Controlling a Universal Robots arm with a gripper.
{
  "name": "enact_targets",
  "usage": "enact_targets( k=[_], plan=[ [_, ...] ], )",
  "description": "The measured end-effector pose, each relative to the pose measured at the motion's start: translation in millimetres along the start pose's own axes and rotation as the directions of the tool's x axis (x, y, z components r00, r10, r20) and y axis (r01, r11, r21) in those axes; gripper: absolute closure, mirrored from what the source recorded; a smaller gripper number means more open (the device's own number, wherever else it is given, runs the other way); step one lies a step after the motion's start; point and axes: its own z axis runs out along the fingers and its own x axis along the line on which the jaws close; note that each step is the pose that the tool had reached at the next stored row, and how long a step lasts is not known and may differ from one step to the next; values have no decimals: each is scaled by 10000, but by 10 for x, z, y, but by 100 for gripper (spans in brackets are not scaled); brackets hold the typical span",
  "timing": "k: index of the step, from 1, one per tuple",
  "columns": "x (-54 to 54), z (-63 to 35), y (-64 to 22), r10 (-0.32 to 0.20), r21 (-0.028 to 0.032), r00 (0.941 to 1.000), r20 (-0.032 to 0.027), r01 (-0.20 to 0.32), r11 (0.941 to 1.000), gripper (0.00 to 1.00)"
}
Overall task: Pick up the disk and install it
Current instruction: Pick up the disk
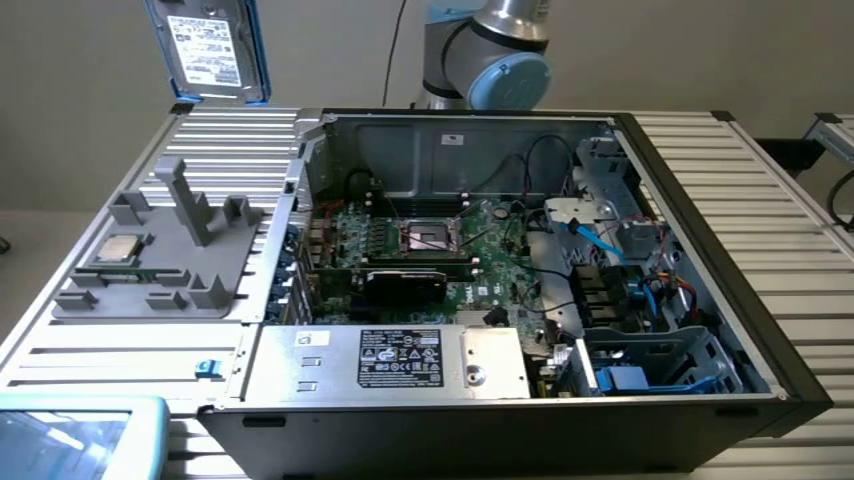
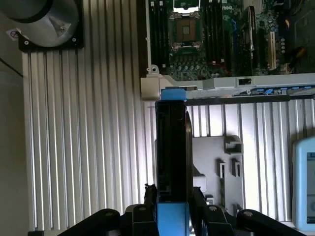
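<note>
The disk (image 1: 211, 50) is held in the air, well above the worktop (image 1: 787, 200), at the exterior view's far left, beside the open computer case (image 1: 454, 150). It is kept upright, probably so that it can be carried over the case wall without touching the grey holder (image 1: 147, 270) under it. In the wrist view the disk (image 2: 171, 147) is seen edge-on, with a blue rail at each end. The fingers (image 2: 198, 199) are clenched on it. One finger is pressed against each flat face, near one end, and the rest of the disk reaches out beyond them.
</note>
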Motion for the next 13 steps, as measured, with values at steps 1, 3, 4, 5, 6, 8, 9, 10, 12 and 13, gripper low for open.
enact_targets(
  k=[1, 3, 4, 5, 6, 8, 9, 10, 12, 13],
  plan=[
    [3, -11, 48, 0, 1, 10000, 0, 0, 10000, 63],
    [8, -32, 138, 0, 7, 10000, 1, 0, 10000, 63],
    [11, -43, 183, 0, 8, 10000, 0, 0, 10000, 63],
    [14, -54, 230, 0, 10, 10000, 0, 0, 10000, 63],
    [17, -63, 275, 0, 14, 10000, 1, 0, 10000, 63],
    [23, -81, 366, 0, 22, 10000, 1, 0, 10000, 63],
    [25, -90, 410, 0, 24, 10000, 2, 0, 10000, 63],
    [28, -100, 459, -1, 27, 10000, 2, 1, 10000, 63],
    [31, -106, 494, -1, 39, 10000, 30, 0, 10000, 63],
    [31, -106, 494, 0, 38, 10000, 30, 0, 10000, 63]
  ],
)
